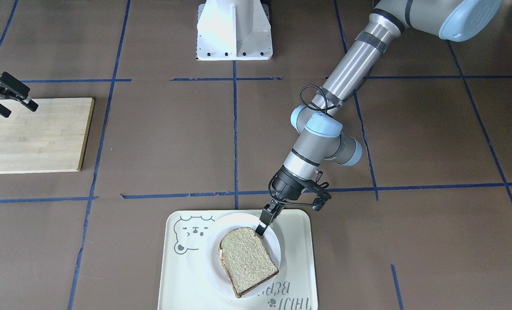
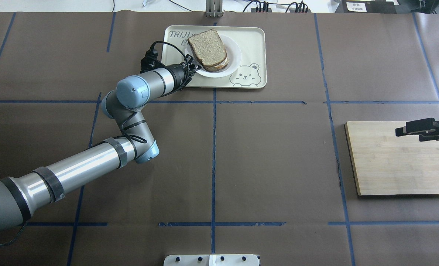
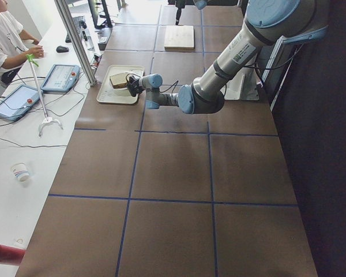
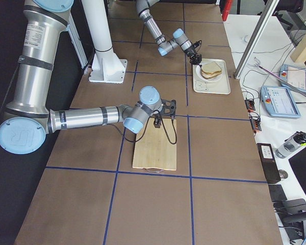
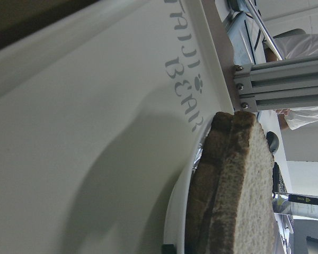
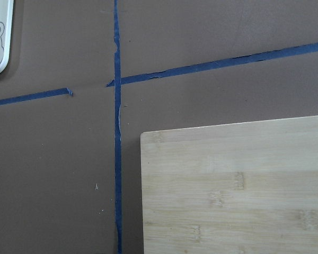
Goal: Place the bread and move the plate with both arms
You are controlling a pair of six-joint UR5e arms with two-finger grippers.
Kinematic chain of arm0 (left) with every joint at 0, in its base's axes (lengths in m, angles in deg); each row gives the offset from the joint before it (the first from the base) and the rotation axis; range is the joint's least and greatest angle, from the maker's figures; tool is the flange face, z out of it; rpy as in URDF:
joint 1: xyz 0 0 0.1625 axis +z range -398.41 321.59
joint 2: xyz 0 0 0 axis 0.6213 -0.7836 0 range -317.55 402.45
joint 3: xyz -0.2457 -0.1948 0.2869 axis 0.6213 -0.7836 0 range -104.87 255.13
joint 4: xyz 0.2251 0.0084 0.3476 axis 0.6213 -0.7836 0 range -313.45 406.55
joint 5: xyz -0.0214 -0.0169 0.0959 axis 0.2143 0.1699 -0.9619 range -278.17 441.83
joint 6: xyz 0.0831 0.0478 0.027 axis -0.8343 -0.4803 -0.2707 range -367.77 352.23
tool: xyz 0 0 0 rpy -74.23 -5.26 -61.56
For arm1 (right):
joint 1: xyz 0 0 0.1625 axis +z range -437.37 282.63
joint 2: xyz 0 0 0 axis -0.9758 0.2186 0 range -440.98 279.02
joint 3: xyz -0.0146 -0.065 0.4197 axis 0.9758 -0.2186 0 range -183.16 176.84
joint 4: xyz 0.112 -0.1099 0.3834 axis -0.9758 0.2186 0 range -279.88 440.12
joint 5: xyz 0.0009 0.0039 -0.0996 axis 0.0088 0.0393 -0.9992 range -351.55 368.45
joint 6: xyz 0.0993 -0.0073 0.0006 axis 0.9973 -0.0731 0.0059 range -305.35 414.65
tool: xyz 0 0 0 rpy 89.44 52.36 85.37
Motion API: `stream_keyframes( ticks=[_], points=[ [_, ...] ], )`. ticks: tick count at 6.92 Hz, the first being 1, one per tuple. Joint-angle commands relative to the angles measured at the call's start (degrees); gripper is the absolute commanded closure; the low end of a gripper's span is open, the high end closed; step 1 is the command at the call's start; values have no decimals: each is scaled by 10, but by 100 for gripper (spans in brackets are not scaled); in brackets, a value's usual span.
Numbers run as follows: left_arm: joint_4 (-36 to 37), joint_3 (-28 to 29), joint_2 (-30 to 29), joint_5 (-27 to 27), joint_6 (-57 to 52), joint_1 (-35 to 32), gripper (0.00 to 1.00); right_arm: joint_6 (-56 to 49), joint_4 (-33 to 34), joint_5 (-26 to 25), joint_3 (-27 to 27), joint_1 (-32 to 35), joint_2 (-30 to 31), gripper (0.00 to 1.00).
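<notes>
Bread: the bread lies flat on the plate, stacked on a second slice, with a white layer showing between the two.
Plate: it sits on the tray, beside the bear drawing, at the table's far edge from the robot.
Left gripper: the left gripper is down at the plate's rim, just beside the bread's crust. The jaws look close together, but I cannot tell whether they pinch the rim.
Left arm: the left arm is stretched far across the table, elbow bent and wrist low over the tray's edge.
Right gripper: the right gripper hangs over the board with its jaws apart and nothing between them.
Around: board and tray are well apart, and only bare table lies between them. The wrist view is crowded by the bread's dark crust, the plate's rim and the tray's lettering.
Surface: a brown table marked into squares with blue tape. The white base stands at the robot's side.
Room: beyond the tray an aluminium post rises at the table's edge. Past it is a white desk with tablets, cables and a paper cup, and a person sits there.
</notes>
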Motion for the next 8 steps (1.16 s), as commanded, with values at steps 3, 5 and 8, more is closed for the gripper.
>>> stream_keyframes(
  ticks=[3, 5, 8],
  points=[
    [-2, -9, 14, 19, -6, -19, 54, 0, 1, -2, -3, -1, 0, 0],
    [0, -117, 95, 49, -35, -34, 55, 0, 1, -4, -5, -2, 0, 0],
    [61, -323, 225, 125, -49, -82, 55, -9, 4, -6, -6, 5, 5, 0]
  ],
)
